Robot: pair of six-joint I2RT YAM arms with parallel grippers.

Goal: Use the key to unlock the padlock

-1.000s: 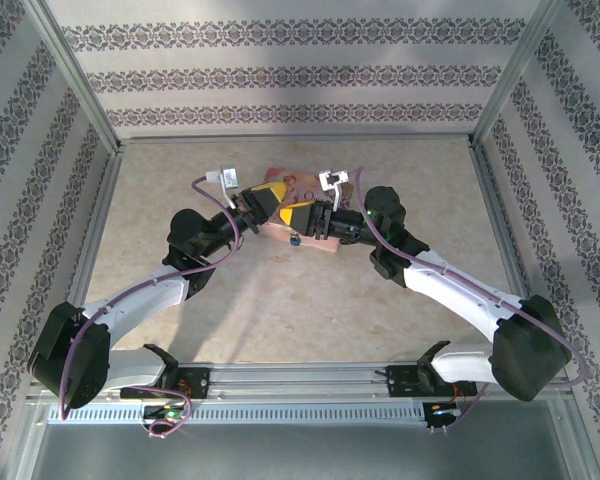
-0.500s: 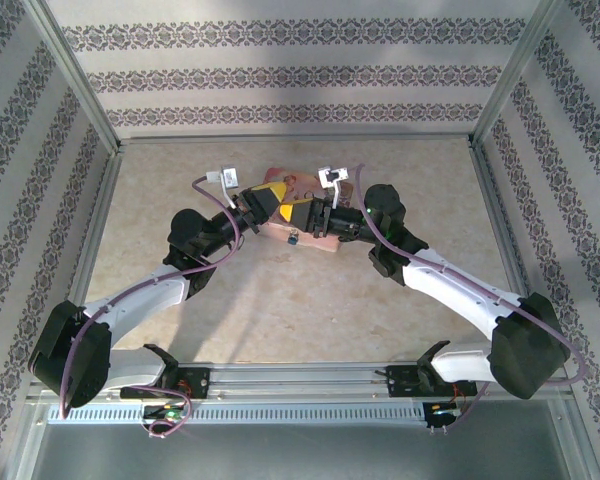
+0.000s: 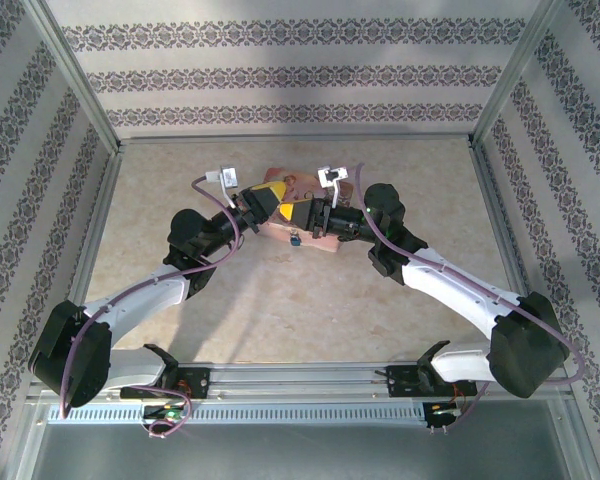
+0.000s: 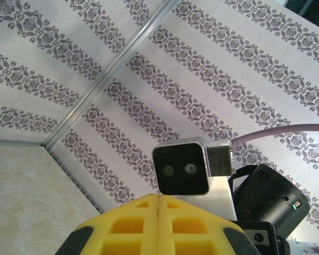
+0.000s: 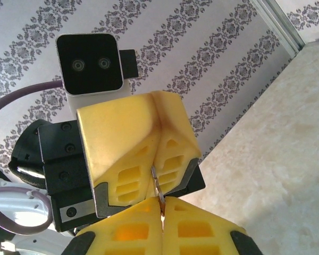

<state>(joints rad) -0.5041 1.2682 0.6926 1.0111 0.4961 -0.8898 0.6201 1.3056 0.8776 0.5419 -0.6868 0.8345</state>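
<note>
Key handover | left gripper [image 5: 157, 159] and right gripper [image 5: 162, 208] met tip to tip, both pinched shut on thin silvery key [image 5: 157, 185] (so I judged), likely regripping for insertion | padlock [image 3: 294, 238] lay below on pink box [image 3: 322, 247]

Bright, even diffuse light, faint soft shadows, overhead view slightly soft, wrist views crisp.

Left end effector [image 5: 157, 159] has yellow fingers [image 5: 122, 133] that look like matt ribbed plastic. The key [image 5: 156, 183] at their tips is thin bare metal, bit shiny. Surface [image 5: 287, 138] underneath is matt, stone-look.
</note>
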